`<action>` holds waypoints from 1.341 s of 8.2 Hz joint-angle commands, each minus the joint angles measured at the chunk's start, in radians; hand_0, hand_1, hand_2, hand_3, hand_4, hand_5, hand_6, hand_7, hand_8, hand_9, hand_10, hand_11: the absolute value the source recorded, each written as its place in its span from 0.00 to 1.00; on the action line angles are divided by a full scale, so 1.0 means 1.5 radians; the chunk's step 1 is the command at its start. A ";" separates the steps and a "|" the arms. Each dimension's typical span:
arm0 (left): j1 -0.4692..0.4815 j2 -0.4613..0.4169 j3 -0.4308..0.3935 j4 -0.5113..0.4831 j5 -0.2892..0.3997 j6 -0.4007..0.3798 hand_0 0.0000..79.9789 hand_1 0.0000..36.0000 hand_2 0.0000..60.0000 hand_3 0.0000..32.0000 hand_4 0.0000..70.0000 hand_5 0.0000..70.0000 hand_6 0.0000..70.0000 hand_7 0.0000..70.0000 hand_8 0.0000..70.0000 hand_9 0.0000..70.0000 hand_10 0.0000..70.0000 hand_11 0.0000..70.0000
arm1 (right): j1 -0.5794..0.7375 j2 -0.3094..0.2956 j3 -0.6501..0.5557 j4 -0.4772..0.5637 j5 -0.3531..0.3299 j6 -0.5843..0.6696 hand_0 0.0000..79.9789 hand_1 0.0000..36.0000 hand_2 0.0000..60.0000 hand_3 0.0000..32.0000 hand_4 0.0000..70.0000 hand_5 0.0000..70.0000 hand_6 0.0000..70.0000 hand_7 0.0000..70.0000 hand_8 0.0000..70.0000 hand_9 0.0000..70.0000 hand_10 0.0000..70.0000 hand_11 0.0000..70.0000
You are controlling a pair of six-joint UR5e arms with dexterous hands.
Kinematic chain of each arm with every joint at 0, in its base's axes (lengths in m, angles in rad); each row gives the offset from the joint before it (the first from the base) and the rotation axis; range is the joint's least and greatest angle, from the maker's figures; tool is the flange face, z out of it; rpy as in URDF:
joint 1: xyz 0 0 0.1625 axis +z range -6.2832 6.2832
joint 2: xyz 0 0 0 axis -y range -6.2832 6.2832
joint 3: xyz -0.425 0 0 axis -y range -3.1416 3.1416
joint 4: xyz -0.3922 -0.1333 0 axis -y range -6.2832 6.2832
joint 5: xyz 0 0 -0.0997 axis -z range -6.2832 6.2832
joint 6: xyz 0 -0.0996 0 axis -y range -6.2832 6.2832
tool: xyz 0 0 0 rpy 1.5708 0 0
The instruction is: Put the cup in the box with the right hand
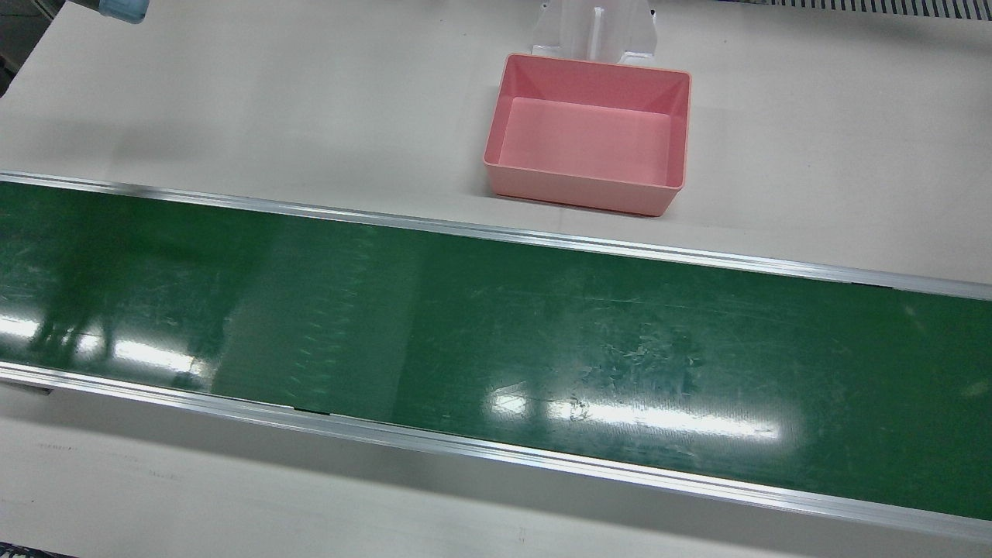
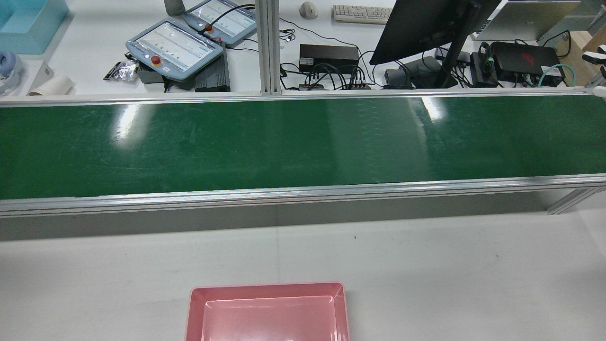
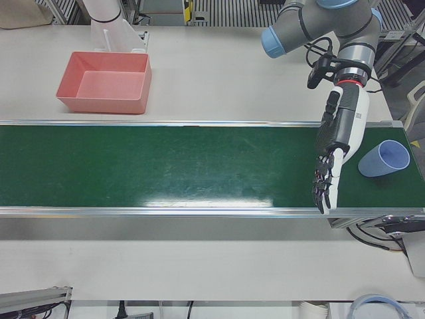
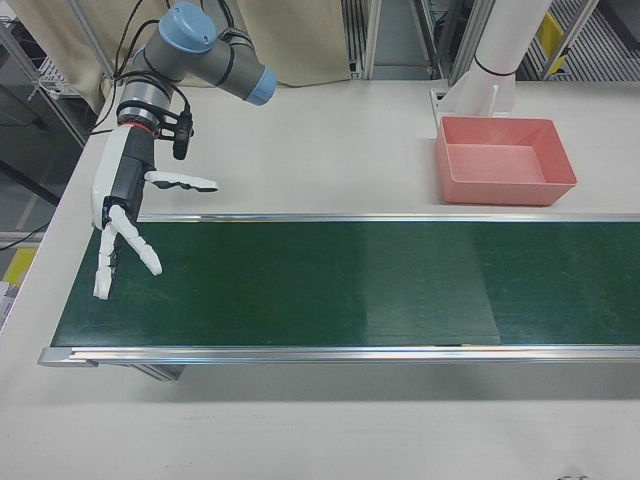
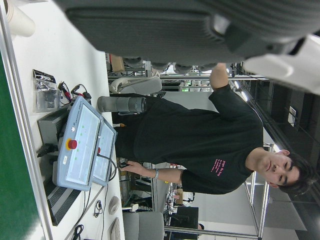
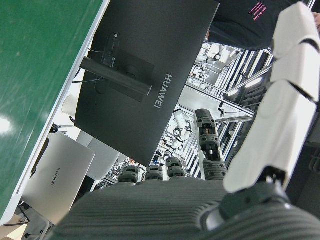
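A light blue cup (image 3: 384, 158) stands upright on the green belt (image 3: 166, 166), at the end by my left arm. My left hand (image 3: 339, 143) hangs just beside it, a little apart, open with fingers pointing nearly level across the belt. My right hand (image 4: 120, 215) is at the belt's opposite end, open with fingers spread, holding nothing. The pink box (image 1: 589, 132) stands empty on the white table between the arm pedestals; it also shows as the pink box (image 4: 505, 160) and the pink box (image 2: 267, 312). The front and rear views do not show the cup.
Behind the belt is a desk with two teach pendants (image 2: 175, 45), a black monitor (image 2: 426, 23), a keyboard and cables. A person in a black shirt (image 5: 200, 145) stands there. An aluminium rail (image 1: 496, 232) runs between belt and table.
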 commanded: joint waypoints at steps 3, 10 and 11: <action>0.000 0.000 0.000 0.001 0.000 0.000 0.00 0.00 0.00 0.00 0.00 0.00 0.00 0.00 0.00 0.00 0.00 0.00 | -0.001 0.000 0.000 0.000 -0.010 0.000 0.56 0.32 0.28 0.00 0.15 0.05 0.04 0.15 0.03 0.08 0.05 0.08; 0.000 0.000 -0.001 0.000 -0.001 0.000 0.00 0.00 0.00 0.00 0.00 0.00 0.00 0.00 0.00 0.00 0.00 0.00 | -0.005 0.000 0.000 0.000 -0.012 0.000 0.55 0.35 0.35 0.00 0.14 0.05 0.04 0.15 0.03 0.08 0.04 0.08; 0.000 0.000 0.000 0.000 0.000 0.000 0.00 0.00 0.00 0.00 0.00 0.00 0.00 0.00 0.00 0.00 0.00 0.00 | -0.004 -0.001 0.000 0.000 -0.012 0.000 0.57 0.30 0.22 0.00 0.17 0.05 0.04 0.14 0.03 0.08 0.04 0.08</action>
